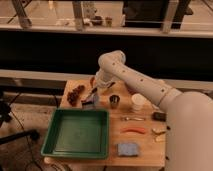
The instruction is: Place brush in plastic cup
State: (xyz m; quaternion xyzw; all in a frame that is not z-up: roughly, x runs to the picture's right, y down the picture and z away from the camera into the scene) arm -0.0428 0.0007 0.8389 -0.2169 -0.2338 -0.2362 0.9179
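My gripper (96, 91) hangs at the end of the white arm over the back left of the wooden table (145, 145). It is shut on the brush (90, 96), which hangs tilted, its dark head low to the left and its slim black handle rising to the right. The pale blue-grey plastic cup (96, 101) stands right below the gripper, partly hidden by the brush and fingers. I cannot tell whether the brush touches the cup.
A green tray (77, 132) fills the front left. A small metal cup (114, 101) and a white cup (137, 102) stand right of the plastic cup. Dark red fruit (76, 94), a thin metal utensil (131, 119), an orange-red item (134, 130), a black block (159, 116), a banana (159, 134) and a blue sponge (127, 148) lie around.
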